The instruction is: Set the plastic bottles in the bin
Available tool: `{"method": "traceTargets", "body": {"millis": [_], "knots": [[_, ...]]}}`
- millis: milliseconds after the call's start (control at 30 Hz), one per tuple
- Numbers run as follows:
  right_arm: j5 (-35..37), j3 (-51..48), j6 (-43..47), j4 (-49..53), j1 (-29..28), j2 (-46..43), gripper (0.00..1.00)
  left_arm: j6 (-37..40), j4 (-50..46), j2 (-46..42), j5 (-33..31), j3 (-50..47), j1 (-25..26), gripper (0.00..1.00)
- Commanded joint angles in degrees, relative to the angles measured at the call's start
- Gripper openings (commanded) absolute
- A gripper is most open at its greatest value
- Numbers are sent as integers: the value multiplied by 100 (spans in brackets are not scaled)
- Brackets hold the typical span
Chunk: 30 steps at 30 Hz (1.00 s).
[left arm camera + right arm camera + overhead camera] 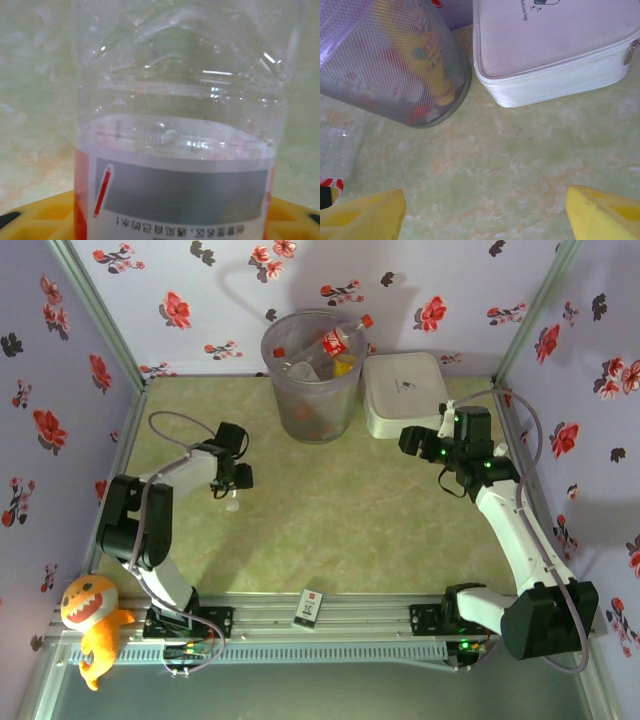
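Green-marbled table (350, 530), purple floral walls (60, 360) on three sides. Bin (312, 415) stood at the back centre, just beside a white zipped box (403, 390) to its right; the right wrist view showed a narrow gap between them. Several plastic bottles (335, 340) already lay in the bin, red caps poking above the rim, and a yellow squeeze bottle (427, 60) was visible through the mesh wall.

Left gripper (233, 490) was low over the table, left of centre and well apart from the bin. One clear bottle (175, 100) with a red, white and grey label sat right in front of its camera, print upside down. Yellow fingers (40, 215) showed on either side of the bottle, and it was pinched between them.

Right gripper (485, 192) was spread wide with nothing between the fingers, over bare table near the box and bin.

Small black-and-white card (309, 607) lay on the front rail, and an orange plush toy (88, 625) sat at the front left corner.
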State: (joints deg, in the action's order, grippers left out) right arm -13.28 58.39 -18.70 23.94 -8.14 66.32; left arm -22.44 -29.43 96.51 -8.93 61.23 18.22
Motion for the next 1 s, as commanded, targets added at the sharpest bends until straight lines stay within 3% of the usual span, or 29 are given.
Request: {"method": "traceTargets", "body": {"millis": [0, 100, 533, 767, 967], "knots": [[35, -78, -175, -105, 8, -40, 84, 300, -424, -332, -279, 597, -11, 45], [35, -161, -251, -136, 6, -104, 83, 548, -856, -352, -280, 1314, -7, 43], [-711, -310, -1035, -1072, -36, 84, 82, 1634, -2015, -20, 104, 5107, 45, 1], [-720, -466, -1176, -1234, -91, 191, 82, 1991, -1525, 567, 713, 6396, 256, 0], [-668, -521, -1180, -1188, -117, 136, 82, 2512, -578, 1206, 1033, 6776, 495, 1]]}}
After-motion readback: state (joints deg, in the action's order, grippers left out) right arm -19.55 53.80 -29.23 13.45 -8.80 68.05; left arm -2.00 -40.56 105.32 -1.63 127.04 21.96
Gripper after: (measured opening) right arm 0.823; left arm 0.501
